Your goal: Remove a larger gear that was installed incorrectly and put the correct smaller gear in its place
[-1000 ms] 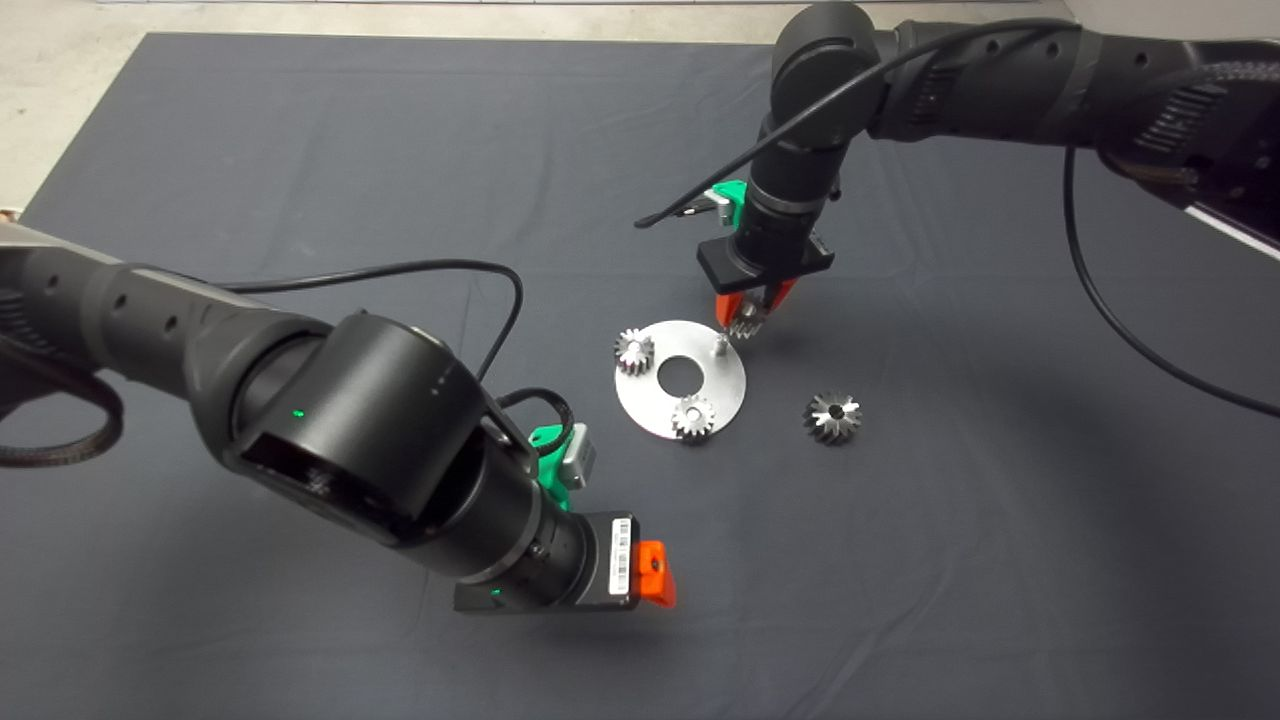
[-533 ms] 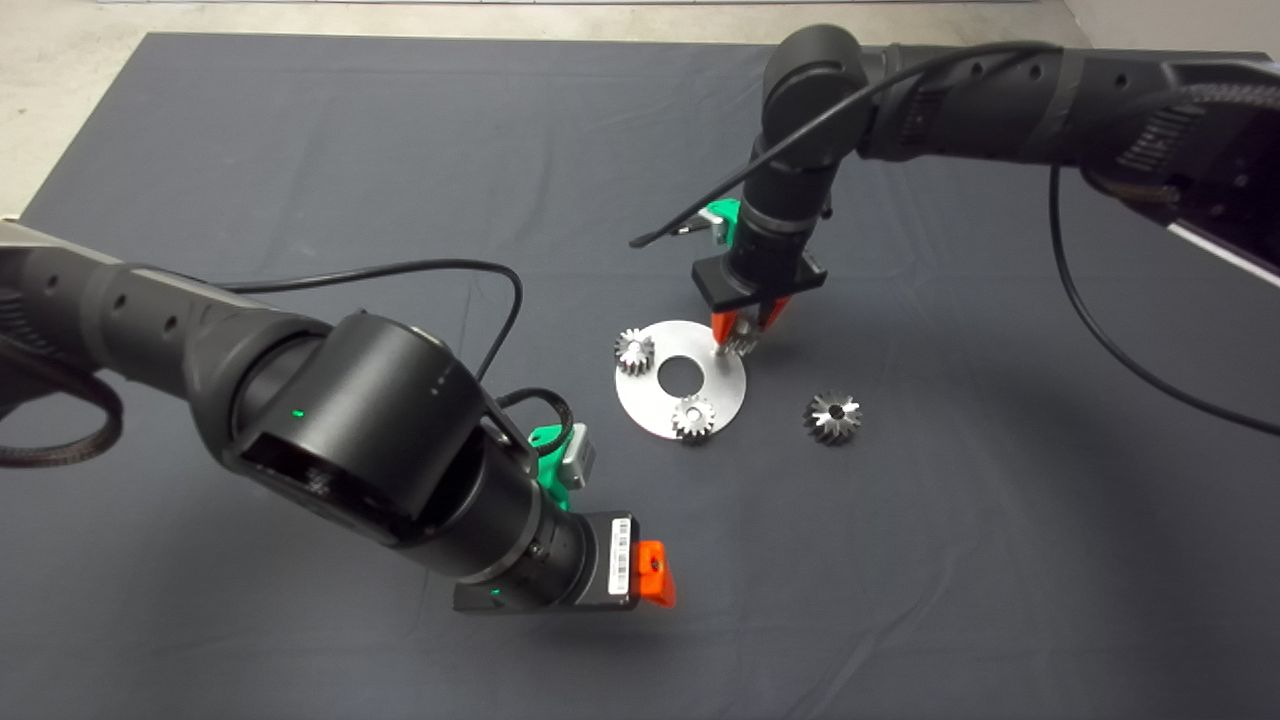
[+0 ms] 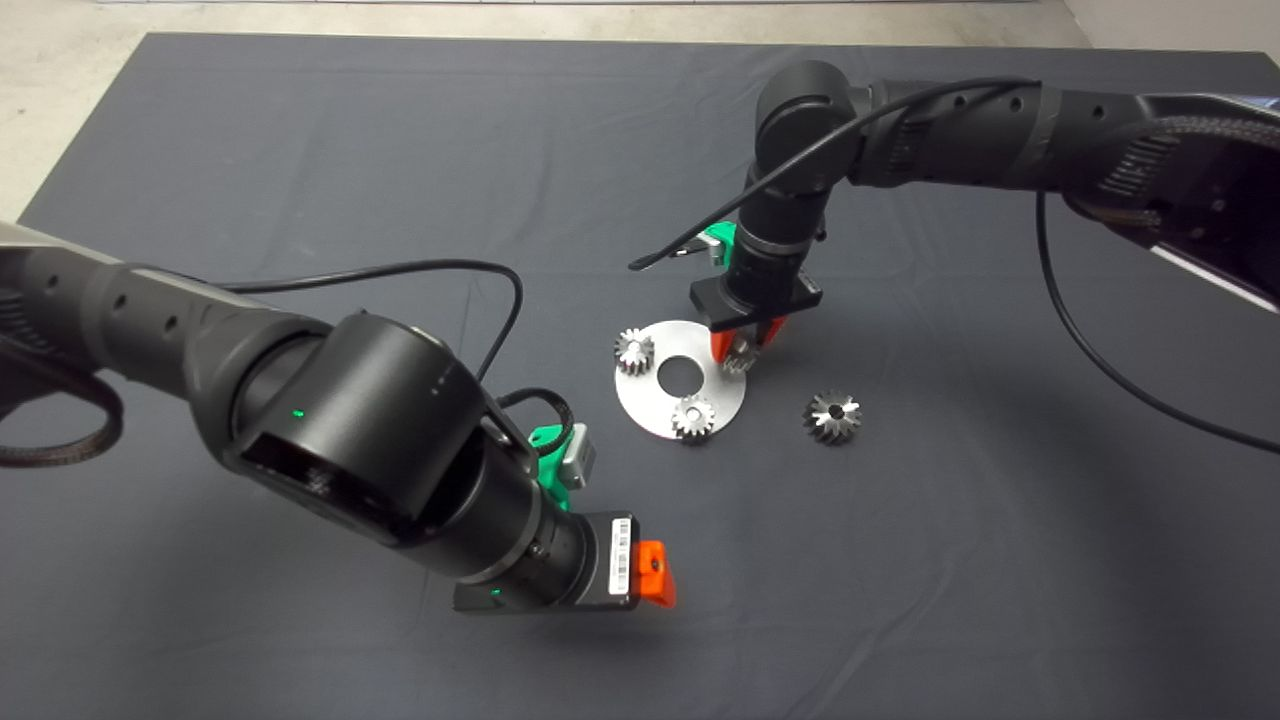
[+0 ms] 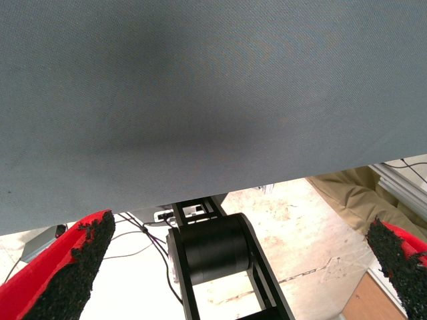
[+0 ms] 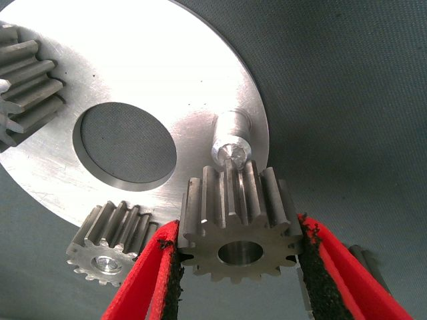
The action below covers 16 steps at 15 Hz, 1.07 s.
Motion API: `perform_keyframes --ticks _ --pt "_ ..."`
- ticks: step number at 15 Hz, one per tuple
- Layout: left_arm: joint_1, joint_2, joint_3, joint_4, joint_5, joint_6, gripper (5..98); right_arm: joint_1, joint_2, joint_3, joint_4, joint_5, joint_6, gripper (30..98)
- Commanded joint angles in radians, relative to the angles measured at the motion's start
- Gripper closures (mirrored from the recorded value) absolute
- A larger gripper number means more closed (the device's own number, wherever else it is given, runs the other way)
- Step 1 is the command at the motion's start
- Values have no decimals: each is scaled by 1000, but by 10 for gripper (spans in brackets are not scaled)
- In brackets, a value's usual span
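My right gripper [image 3: 741, 350] is shut on the smaller gear [image 5: 238, 231], a dull grey toothed gear with a centre hole, and holds it over the right rim of the round silver plate [image 3: 655, 405]. In the right wrist view the gear hangs just off the bare metal peg [image 5: 230, 142] on the plate [image 5: 160, 73], not on it. The larger gear [image 3: 832, 416], wide with flared teeth, lies on the mat to the right of the plate. My left gripper [image 3: 652, 574] hovers low over the mat at the front, open with nothing between its fingers [image 4: 67, 267].
Two brighter small gears sit on the plate, one at its left rim [image 3: 634, 350] and one at its front rim [image 3: 693, 417]. The plate has a round centre hole [image 3: 681, 375]. The left arm's bulky black wrist [image 3: 370, 450] stands front-left of the plate.
My right gripper has come down and slightly left with the smaller gear, from beside the plate's rim to just beside the peg. The left arm has not moved.
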State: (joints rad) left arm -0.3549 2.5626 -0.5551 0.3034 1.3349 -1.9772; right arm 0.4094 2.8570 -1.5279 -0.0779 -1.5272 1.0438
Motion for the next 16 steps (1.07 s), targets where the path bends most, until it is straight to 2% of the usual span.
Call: perform_keyframes --ticks 1,4,6,16 --pt "-16 0 2 -9 0 0 58 44 6 -8 -10 -128 -8 869" --pt "-16 2 2 -9 -2 0 58 59 25 -75 -6 -128 -17 869" --pt "-16 2 2 -9 -2 0 58 57 49 -133 -10 -128 -61 869" --pt "-16 0 0 -9 0 0 58 59 62 -133 -5 -128 -64 869"
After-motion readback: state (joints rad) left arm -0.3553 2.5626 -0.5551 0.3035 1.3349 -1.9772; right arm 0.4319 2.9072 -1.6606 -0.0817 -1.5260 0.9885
